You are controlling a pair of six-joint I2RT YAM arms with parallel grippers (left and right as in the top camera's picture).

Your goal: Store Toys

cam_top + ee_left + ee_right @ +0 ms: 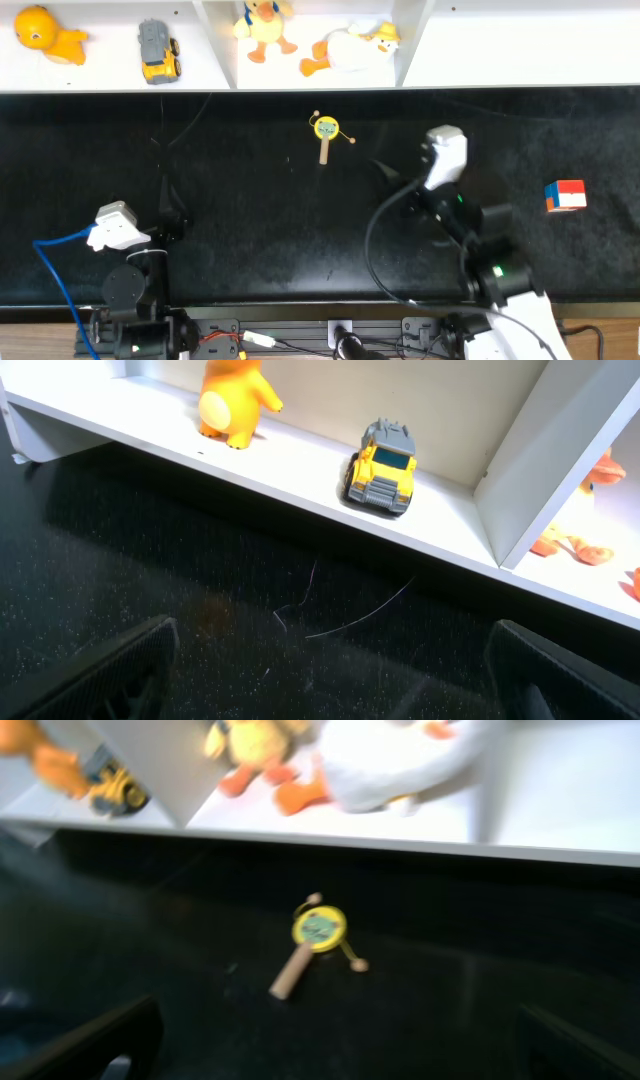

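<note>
A small rattle drum (326, 135) with a yellow-green disc and a wooden handle lies on the black mat in front of the shelf's middle compartment. It also appears ahead of my right gripper (335, 1050), which is open with nothing between its fingers (90, 1040). A red, white and blue cube (565, 196) sits on the mat at the far right. My left gripper (330, 685) is open and empty, well above the mat at the left, and faces a yellow toy truck (381, 470) on the shelf.
A white shelf (320, 80) with dividers runs along the back. It holds an orange figure (45, 35), the truck (158, 52), a yellow duck plush (265, 25) and a white duck plush (350, 48). Its right compartment (520, 45) is bare. A blue cable (55, 265) trails by the left arm.
</note>
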